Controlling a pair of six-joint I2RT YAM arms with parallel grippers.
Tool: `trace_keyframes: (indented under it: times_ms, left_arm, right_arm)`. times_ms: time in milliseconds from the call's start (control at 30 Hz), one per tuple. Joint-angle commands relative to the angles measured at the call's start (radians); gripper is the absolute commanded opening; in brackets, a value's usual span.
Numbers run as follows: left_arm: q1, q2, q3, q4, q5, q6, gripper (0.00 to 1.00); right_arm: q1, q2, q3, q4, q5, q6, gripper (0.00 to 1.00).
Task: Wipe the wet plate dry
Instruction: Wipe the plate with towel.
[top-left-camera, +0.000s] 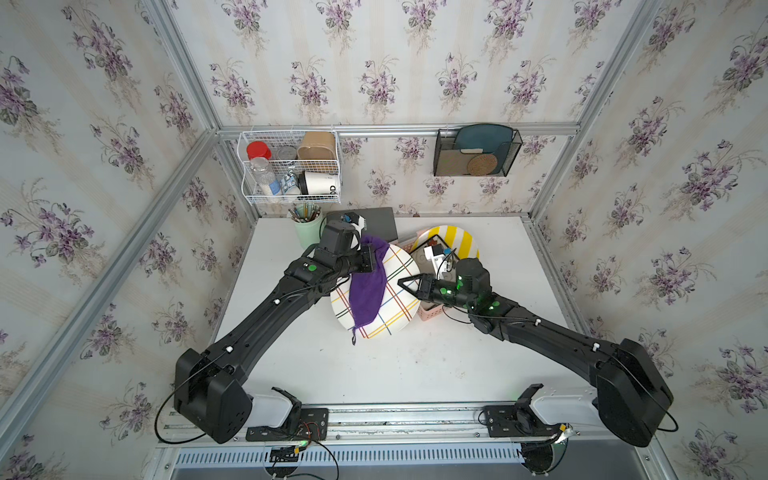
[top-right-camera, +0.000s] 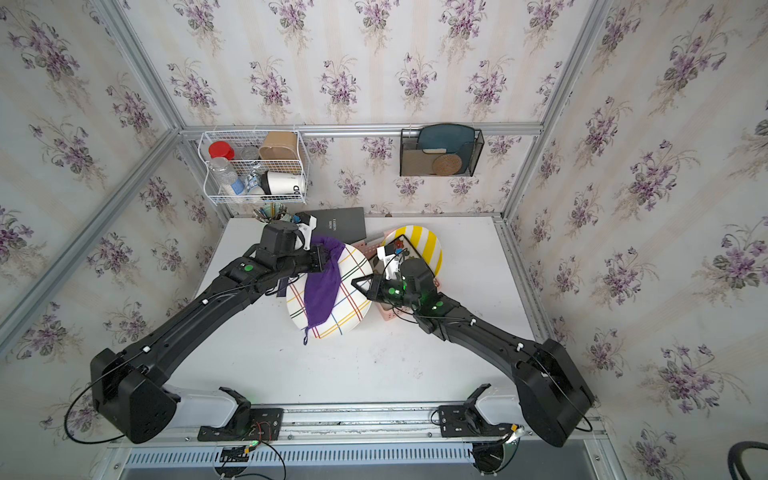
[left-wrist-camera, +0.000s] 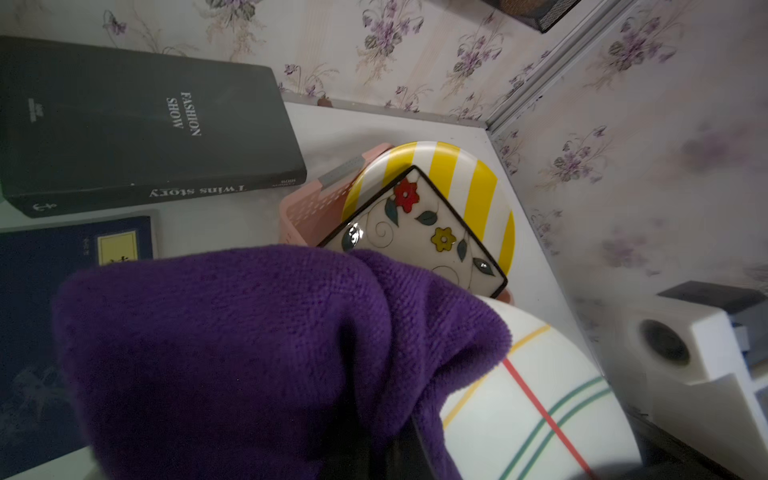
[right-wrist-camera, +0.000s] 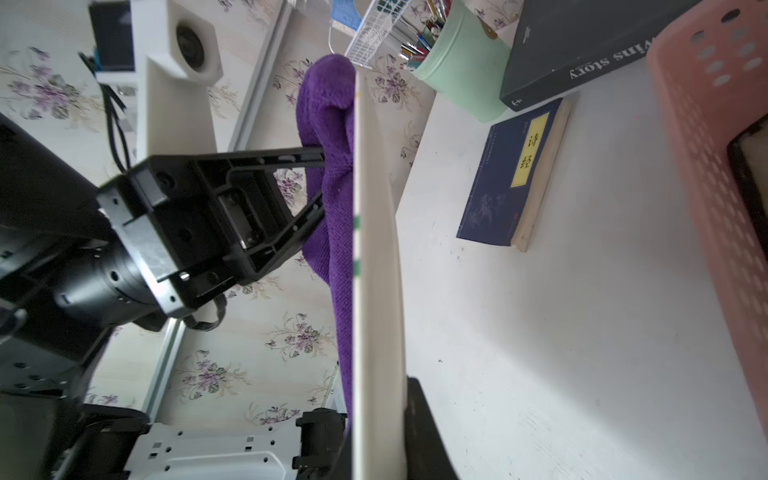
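Observation:
The plate (top-left-camera: 399, 309) (top-right-camera: 353, 301), white with coloured crossing lines, hangs tilted above the table in both top views. My right gripper (top-left-camera: 401, 282) (top-right-camera: 354, 283) (right-wrist-camera: 378, 419) is shut on its right rim, one finger on each face. A purple cloth (top-left-camera: 368, 291) (top-right-camera: 322, 291) (left-wrist-camera: 249, 353) drapes over the plate's upper face. My left gripper (top-left-camera: 372, 262) (top-right-camera: 322, 257) (left-wrist-camera: 386, 457) is shut on the cloth near the plate's far edge, its fingertips buried in the fabric. The right wrist view shows the plate (right-wrist-camera: 374, 249) edge-on, with the cloth (right-wrist-camera: 336, 208) pressed against it.
A pink basket (top-left-camera: 430, 311) (left-wrist-camera: 303, 208) under my right wrist holds a yellow-striped plate (top-left-camera: 457, 239) and a floral square dish (left-wrist-camera: 424, 232). A black book (top-left-camera: 380, 224), a blue book (right-wrist-camera: 511, 178) and a green pencil cup (top-left-camera: 307, 232) stand behind. A wire rack (top-left-camera: 291, 166) hangs on the wall.

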Motion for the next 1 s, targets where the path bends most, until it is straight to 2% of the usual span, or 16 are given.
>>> trace_keyframes:
  times_ms: [0, 67, 167, 233, 333, 400, 533, 700, 767, 900, 967]
  left_arm:
    - [0.021, -0.027, -0.022, -0.026, -0.078, 0.001, 0.0]
    - [0.023, -0.017, -0.01, 0.011, 0.001, 0.013, 0.0]
    - [-0.002, 0.036, 0.006, 0.136, 0.228, -0.012, 0.0]
    - [-0.066, 0.097, 0.036, 0.183, 0.26, -0.007, 0.0]
    - [-0.12, 0.136, 0.066, 0.164, 0.224, 0.002, 0.0]
    - [-0.121, 0.129, 0.06, 0.128, 0.149, -0.005, 0.0]
    - [-0.088, 0.075, 0.033, -0.008, -0.057, 0.014, 0.0]
    - [-0.029, -0.051, -0.094, -0.029, -0.121, 0.024, 0.0]
    - [-0.028, -0.081, -0.141, 0.001, -0.04, 0.045, 0.0]
    - [-0.055, -0.096, -0.218, 0.149, 0.281, 0.061, 0.0]
    - [-0.099, -0.072, -0.214, 0.164, 0.303, 0.056, 0.0]
  right_arm:
    - [-0.06, -0.061, -0.026, 0.458, -0.118, -0.009, 0.0]
    - [-0.042, -0.066, -0.014, 0.413, -0.124, -0.058, 0.0]
    - [0.076, -0.021, 0.048, 0.315, -0.121, -0.169, 0.0]
    - [0.124, 0.039, 0.081, 0.335, -0.152, -0.161, 0.0]
    - [0.108, 0.051, 0.082, 0.392, -0.137, -0.123, 0.0]
    - [0.074, 0.031, 0.08, 0.392, -0.111, -0.118, 0.0]
    - [-0.01, -0.008, 0.059, 0.425, -0.11, -0.06, 0.0]
    - [-0.131, -0.035, -0.014, 0.568, -0.082, 0.077, 0.0]
    - [-0.153, -0.031, -0.019, 0.596, -0.07, 0.104, 0.0]
    - [-0.161, -0.012, 0.009, 0.592, -0.034, 0.111, 0.0]
    - [-0.165, 0.005, 0.028, 0.592, -0.013, 0.121, 0.0]
